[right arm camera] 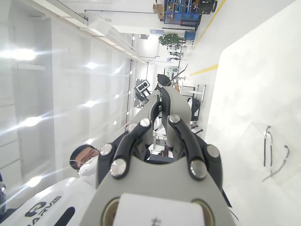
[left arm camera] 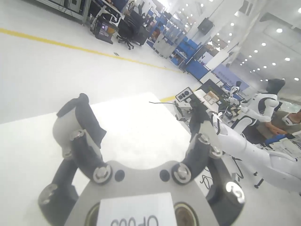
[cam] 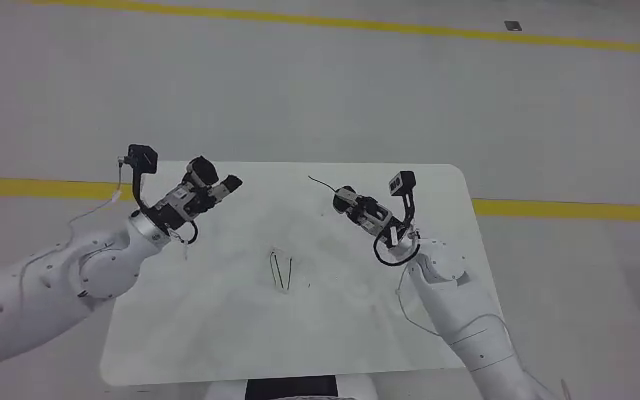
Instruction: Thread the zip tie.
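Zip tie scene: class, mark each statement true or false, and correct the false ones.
1. The right gripper is shut on a zip tie. True.
2. The left gripper holds a zip tie too. False: it is open and empty.
3. On the table, spare ties lie near its middle. True.
4. The two grippers touch. False: they are apart.
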{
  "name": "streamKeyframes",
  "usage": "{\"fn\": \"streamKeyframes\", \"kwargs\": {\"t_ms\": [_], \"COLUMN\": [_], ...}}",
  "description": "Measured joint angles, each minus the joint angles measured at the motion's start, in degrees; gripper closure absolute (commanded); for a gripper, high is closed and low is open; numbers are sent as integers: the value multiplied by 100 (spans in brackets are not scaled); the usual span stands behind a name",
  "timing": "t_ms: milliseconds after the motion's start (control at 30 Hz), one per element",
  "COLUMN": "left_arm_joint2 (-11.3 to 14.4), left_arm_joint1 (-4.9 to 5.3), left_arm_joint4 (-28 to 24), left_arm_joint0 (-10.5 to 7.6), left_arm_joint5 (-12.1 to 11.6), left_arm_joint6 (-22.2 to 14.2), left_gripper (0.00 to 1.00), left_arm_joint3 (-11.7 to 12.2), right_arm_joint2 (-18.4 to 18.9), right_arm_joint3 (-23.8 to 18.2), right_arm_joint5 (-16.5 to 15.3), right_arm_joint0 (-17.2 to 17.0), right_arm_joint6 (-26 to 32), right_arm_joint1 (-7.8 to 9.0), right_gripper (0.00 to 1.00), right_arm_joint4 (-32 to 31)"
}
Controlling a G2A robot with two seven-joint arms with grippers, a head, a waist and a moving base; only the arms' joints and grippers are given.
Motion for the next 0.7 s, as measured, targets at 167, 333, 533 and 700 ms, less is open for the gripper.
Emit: {"fn": "streamKeyframes", "kwargs": {"t_ms": [167, 333, 533, 700], "left_arm_joint2": [-5, -312, -1123, -2073], "left_arm_joint1": [-7, -31, 4, -73], "left_arm_joint4": [-32, -1384, -3346, -4575], "left_arm_joint0": [14, -32, 127, 548], "left_arm_joint5": [0, 0, 0, 0], "left_arm_joint6": [-32, -927, -2859, -4910], "left_gripper": [0, 0, 0, 0], "left_arm_joint3": [-7, 149, 307, 776], "right_arm_joint2": [7, 45, 81, 63], "right_arm_joint3": [-16, -137, -178, -171], "right_arm_joint5": [-7, -126, -197, -233], "right_arm_joint0": [1, -36, -83, -91], "right_arm_joint6": [-41, -149, -82, -59], "right_arm_joint1": [2, 10, 13, 1], "right_gripper": [100, 100, 100, 100], "right_arm_joint4": [-51, -534, -716, -785]}}
